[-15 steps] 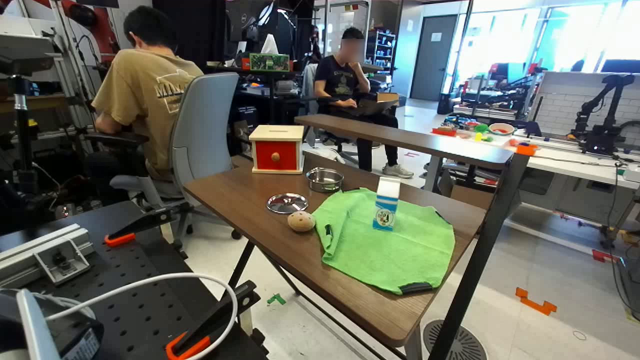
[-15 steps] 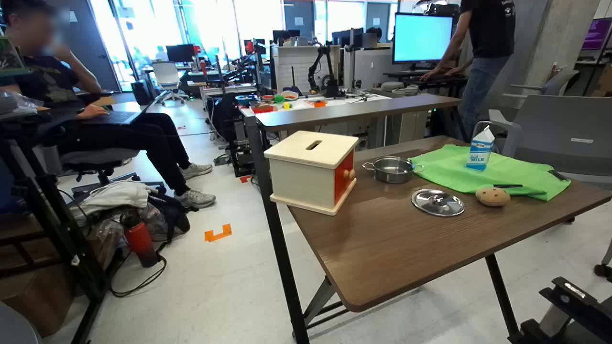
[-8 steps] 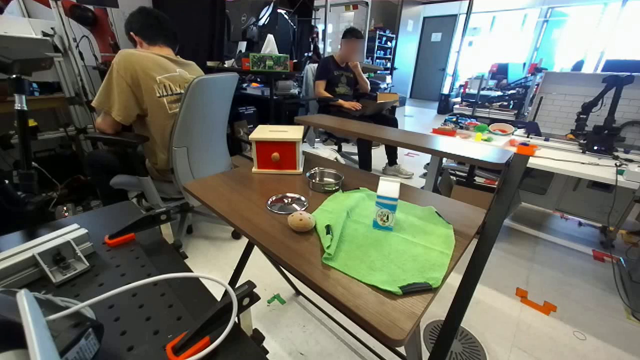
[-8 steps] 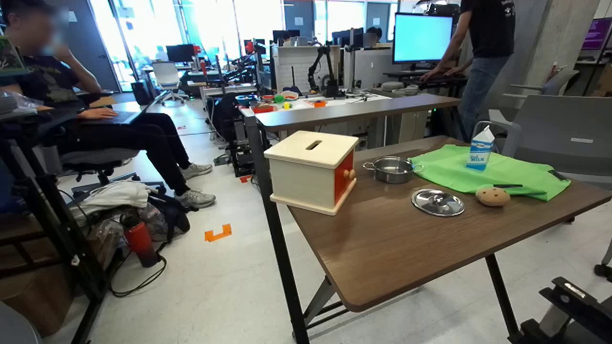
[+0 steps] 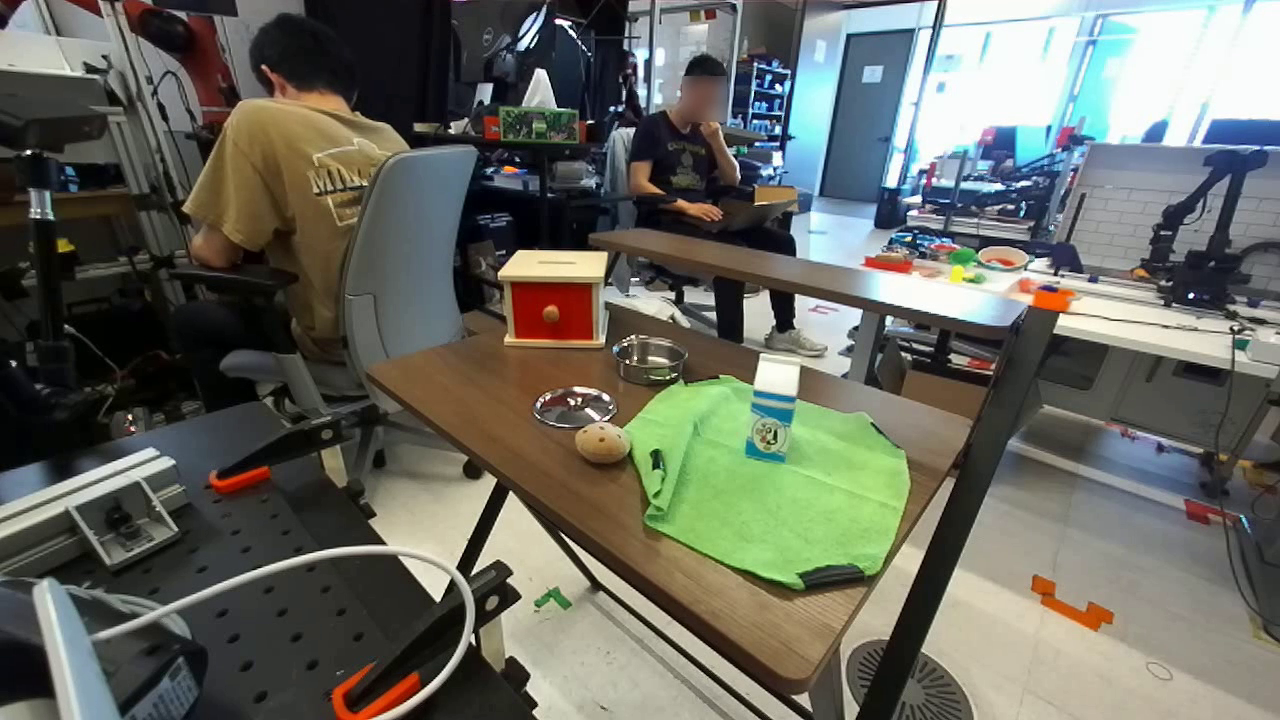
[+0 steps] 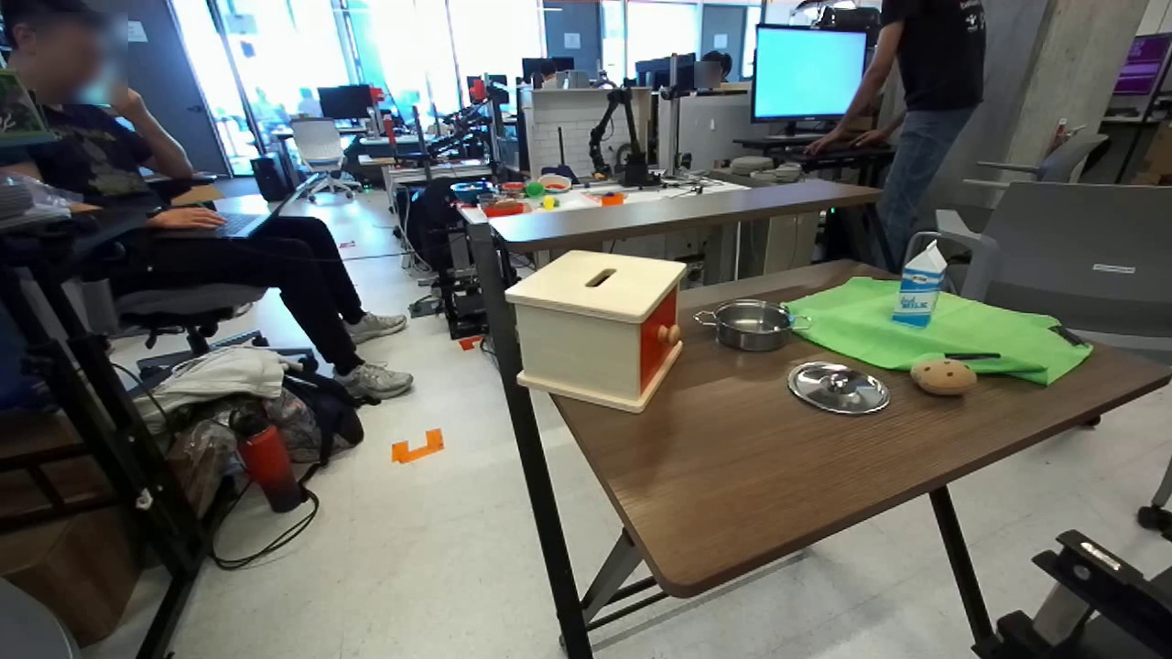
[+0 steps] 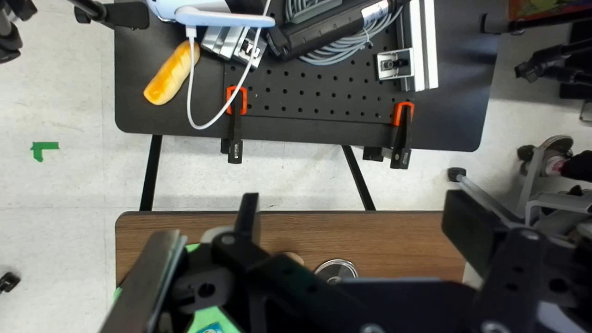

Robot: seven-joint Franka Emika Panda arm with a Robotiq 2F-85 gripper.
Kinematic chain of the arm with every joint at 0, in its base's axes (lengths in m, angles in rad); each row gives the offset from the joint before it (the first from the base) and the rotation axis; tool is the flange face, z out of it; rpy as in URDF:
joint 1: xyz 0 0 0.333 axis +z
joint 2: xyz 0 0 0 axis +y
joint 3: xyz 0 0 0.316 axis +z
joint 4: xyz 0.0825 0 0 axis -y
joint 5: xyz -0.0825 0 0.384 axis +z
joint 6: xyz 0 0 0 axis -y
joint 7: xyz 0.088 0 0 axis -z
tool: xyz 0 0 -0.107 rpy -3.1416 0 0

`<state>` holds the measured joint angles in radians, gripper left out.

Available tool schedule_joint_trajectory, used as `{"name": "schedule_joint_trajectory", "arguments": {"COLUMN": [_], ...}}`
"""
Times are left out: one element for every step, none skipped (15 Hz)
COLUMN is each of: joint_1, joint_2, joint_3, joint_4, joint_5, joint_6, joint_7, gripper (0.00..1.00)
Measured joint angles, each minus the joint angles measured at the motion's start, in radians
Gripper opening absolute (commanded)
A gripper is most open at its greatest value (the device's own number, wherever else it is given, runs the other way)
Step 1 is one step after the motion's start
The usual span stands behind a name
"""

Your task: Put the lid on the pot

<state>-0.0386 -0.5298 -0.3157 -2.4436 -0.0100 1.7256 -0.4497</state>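
Note:
The lid (image 5: 575, 406) is a flat, round silvery disc with a central knob. It lies on the brown table in both exterior views (image 6: 838, 388). The pot (image 5: 650, 360) is low, round and silvery, with no lid over its open top; side handles show in an exterior view (image 6: 753, 326). It stands on the table apart from the lid. My gripper (image 7: 352, 208) shows only in the wrist view, with its fingers wide apart and nothing between them, high above the table. The lid (image 7: 336, 269) is partly hidden behind the gripper there. The pot is hidden in the wrist view.
A wooden box with a red front (image 5: 555, 300) stands near the pot. A tan lump (image 5: 602, 443) lies beside the lid. A milk carton (image 5: 773, 408) stands on a green cloth (image 5: 790, 510). The black table (image 7: 314, 132) with orange clamps faces the brown table (image 7: 393, 240).

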Motion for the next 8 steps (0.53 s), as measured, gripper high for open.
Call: {"name": "schedule_joint_trajectory", "arguments": {"joint_1": [0.000, 0.000, 0.000, 0.000, 0.000, 0.001, 0.002, 0.003], "joint_2": [0.009, 0.024, 0.046, 0.078, 0.119, 0.164, 0.213, 0.264], "joint_3": [0.015, 0.033, 0.052, 0.074, 0.097, 0.119, 0.140, 0.160], "joint_4": [-0.021, -0.043, -0.063, -0.084, -0.101, -0.112, -0.118, -0.119], "joint_5": [0.003, 0.005, 0.004, 0.003, 0.001, -0.002, -0.002, -0.002], "joint_6": [0.057, 0.125, 0.191, 0.266, 0.341, 0.406, 0.463, 0.512], "joint_7": [0.028, 0.061, 0.095, 0.128, 0.162, 0.194, 0.219, 0.243], "gripper": [1.00, 1.00, 1.00, 1.00, 1.00, 1.00, 1.00, 1.00]}}
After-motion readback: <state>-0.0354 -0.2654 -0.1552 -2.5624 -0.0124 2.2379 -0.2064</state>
